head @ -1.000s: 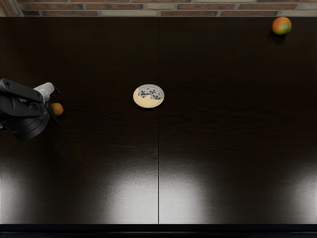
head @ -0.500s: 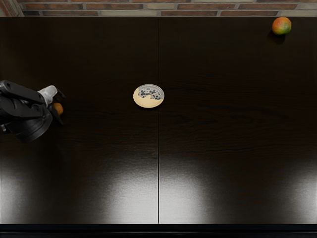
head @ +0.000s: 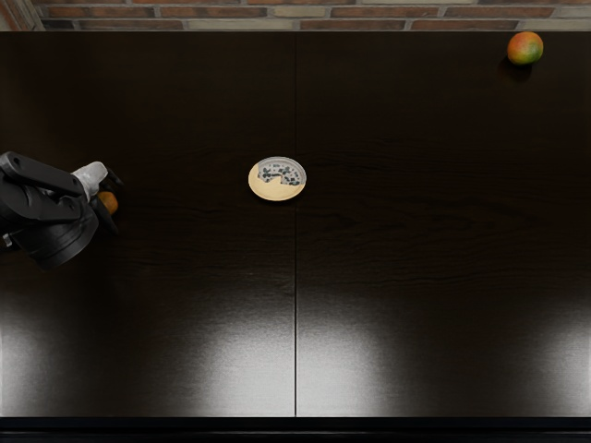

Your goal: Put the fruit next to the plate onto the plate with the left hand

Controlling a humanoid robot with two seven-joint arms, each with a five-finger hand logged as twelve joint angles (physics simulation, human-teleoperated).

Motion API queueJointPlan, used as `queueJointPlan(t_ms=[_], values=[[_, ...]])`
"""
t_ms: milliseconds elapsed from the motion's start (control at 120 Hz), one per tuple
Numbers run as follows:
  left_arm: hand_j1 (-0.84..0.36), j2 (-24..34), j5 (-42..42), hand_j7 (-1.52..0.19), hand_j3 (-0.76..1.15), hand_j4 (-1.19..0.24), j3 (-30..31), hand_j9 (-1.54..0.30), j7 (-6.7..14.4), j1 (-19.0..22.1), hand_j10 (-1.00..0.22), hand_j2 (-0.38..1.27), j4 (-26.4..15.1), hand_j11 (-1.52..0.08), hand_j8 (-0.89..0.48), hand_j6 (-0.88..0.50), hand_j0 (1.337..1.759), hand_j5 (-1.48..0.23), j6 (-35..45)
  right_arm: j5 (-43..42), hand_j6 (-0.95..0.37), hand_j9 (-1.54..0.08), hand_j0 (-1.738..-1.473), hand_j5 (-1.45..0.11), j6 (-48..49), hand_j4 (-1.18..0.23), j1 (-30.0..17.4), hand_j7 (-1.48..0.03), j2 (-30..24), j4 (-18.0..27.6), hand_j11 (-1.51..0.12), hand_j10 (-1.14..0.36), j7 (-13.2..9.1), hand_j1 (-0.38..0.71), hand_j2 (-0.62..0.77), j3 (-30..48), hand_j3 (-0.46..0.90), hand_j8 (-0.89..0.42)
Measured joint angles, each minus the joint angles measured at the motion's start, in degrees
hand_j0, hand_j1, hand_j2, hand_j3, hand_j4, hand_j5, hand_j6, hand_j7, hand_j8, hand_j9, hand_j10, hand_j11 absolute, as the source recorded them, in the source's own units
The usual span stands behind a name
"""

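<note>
The orange fruit [head: 110,199] sat mid-left, half hidden by the left hand [head: 92,194], grip impossible to tell; it wanted a firm hold before lifting to the plate [head: 277,178].

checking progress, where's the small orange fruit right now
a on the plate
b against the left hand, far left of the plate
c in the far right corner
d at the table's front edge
b: the orange fruit sits against the left hand, well left of the plate; the far right corner holds a different, red-green fruit.
</note>
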Motion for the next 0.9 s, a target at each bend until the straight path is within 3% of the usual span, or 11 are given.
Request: queueJointPlan(t_ms=[125,900], values=[[-0.07,0.1,0.0,-0.44,-0.04,-0.34,0.1,-0.44,0.0,0.1,-0.34,0.02,0.1,-0.44,-0.34,-0.34,1.63,-0.44,0.1,0.0,-0.01,-0.02,-1.658,-0.02,0.0,-0.01,0.0,-0.02,0.0,0.0,-0.02,-0.01,0.0,-0.33,0.0,0.0,0.0,-0.01],[-0.14,0.4,-0.1,-0.53,0.0,-0.41,0.6,-0.53,0.0,0.0,-0.41,0.08,0.8,-0.53,-0.41,-0.41,1.657,-0.53,0.1,0.0,-0.01,-0.02,-1.658,-0.02,0.0,-0.01,0.0,-0.02,0.0,0.0,-0.02,-0.01,0.0,-0.33,0.0,0.0,0.0,-0.01]])
